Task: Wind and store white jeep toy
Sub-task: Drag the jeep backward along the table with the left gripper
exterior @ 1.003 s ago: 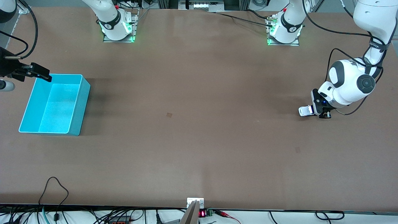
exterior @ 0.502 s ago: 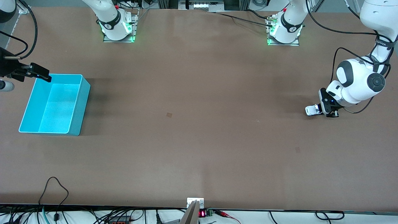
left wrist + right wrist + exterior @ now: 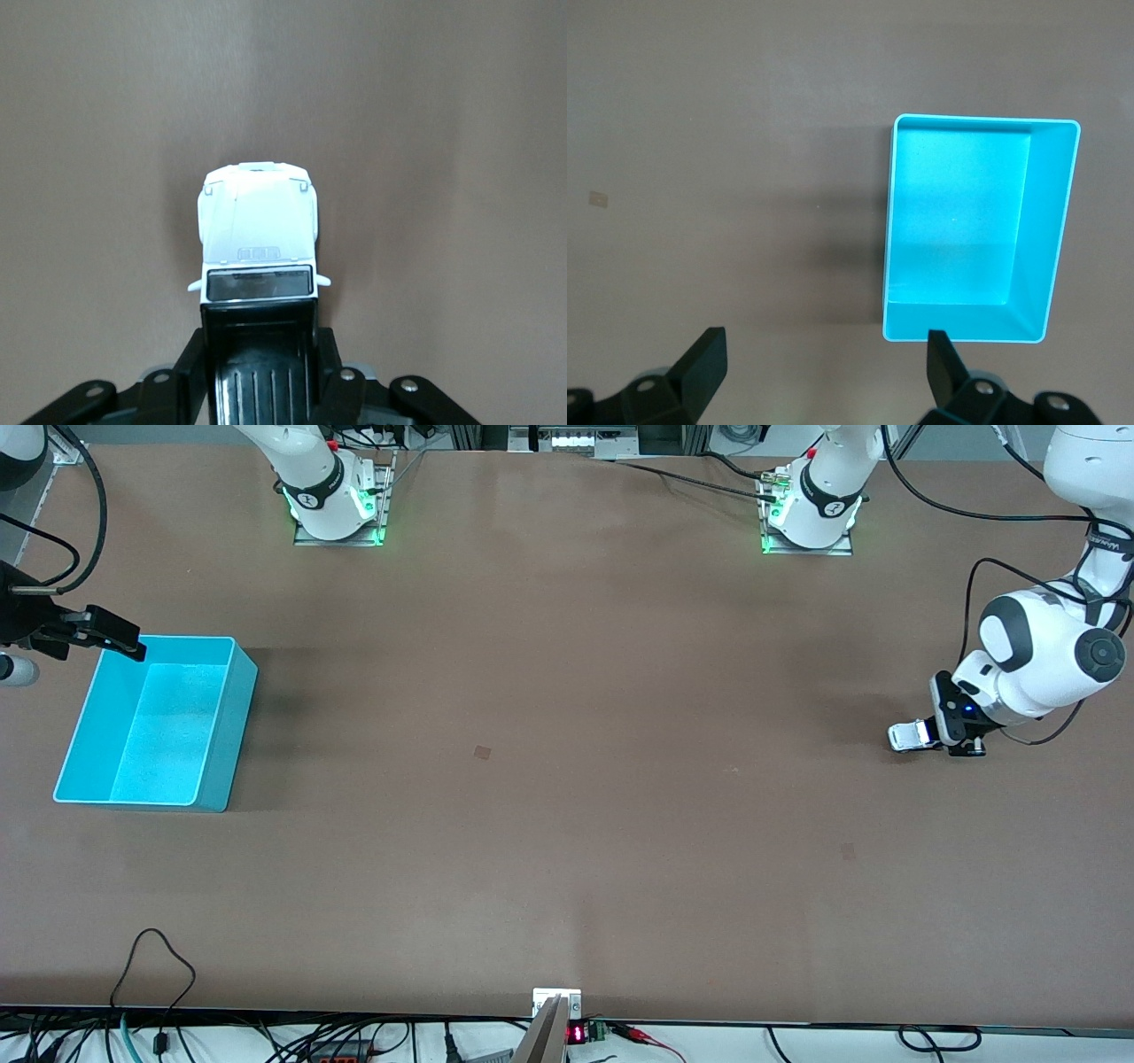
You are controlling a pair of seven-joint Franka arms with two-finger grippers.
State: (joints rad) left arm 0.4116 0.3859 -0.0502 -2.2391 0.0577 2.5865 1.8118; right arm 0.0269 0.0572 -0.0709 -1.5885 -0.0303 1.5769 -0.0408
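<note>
The white jeep toy is small and boxy, with a black roof. It is low on the brown table near the left arm's end. My left gripper is shut on its rear part. In the left wrist view the jeep points away from my left gripper, whose black fingers press on both sides of the roof. The cyan bin stands open and empty at the right arm's end. My right gripper is open and empty, up over the table by the bin's corner. The right wrist view shows the bin past my right gripper.
The two arm bases stand along the table's edge farthest from the front camera. Cables hang at the edge nearest it. A small square mark is on the table's middle.
My left gripper has moved toward the left arm's end of the table, taking the jeep along the table with it. The right arm has not moved.
</note>
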